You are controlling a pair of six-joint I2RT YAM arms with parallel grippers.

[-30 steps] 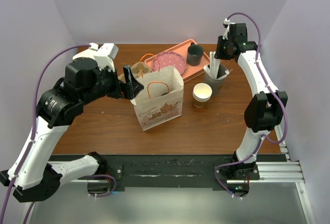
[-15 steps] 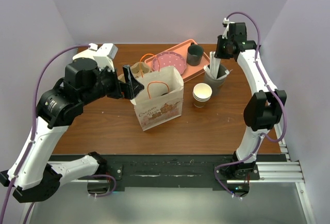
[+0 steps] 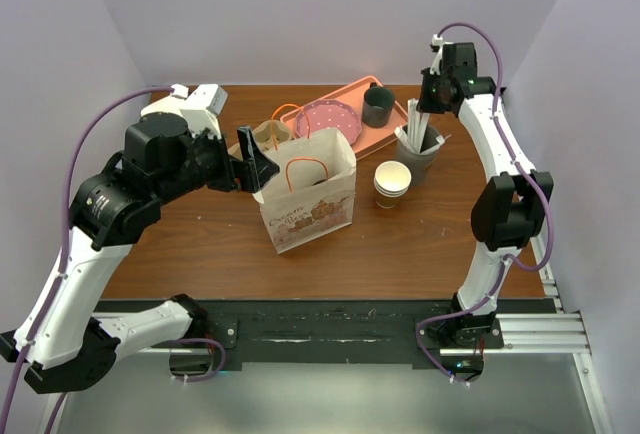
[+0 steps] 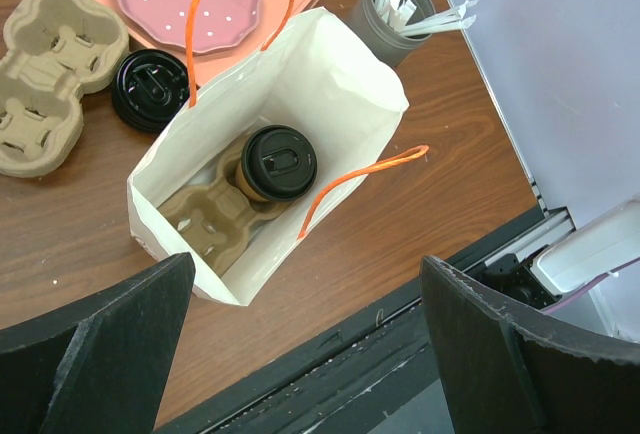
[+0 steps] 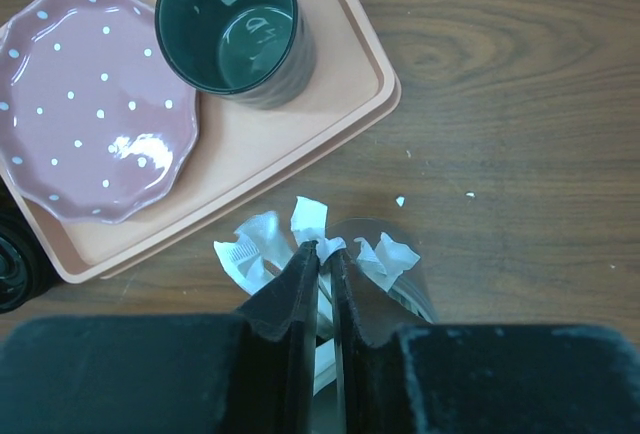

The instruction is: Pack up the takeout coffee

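Two arms work over a wooden table point(image 5: 520, 104). The left end effector point(image 4: 307, 262) hangs above the open mouth of a white-lined paper bag point(image 4: 345, 69) with orange handles, its fingers spread wide and touching nothing. The bag stands upright near the middle of the table. Inside it a brown pulp carrier point(image 4: 205, 219) lies on the bottom, and the takeout coffee point(image 4: 278, 162) sits upright in the carrier pocket nearer the far end of the bag, its black sip lid on. A stack of black lids stands outside the bag on the table, just beside an empty pulp carrier point(image 4: 50, 74) and the edge of a pink tray point(image 5: 335, 124).

The tray carries a pink dotted plate point(image 5: 90, 114) and a dark green mug point(image 5: 230, 24), which stands upright. To the right of the tray is a grey holder point(image 3: 418, 159) of paper-wrapped sticks. The right end effector point(image 5: 325, 256) points down into it, fingers drawn almost together and pinching one paper-wrapped stick point(image 5: 327, 246) at its top. A stack of lidless paper cups point(image 3: 392, 184) stands between the holder and the bag.
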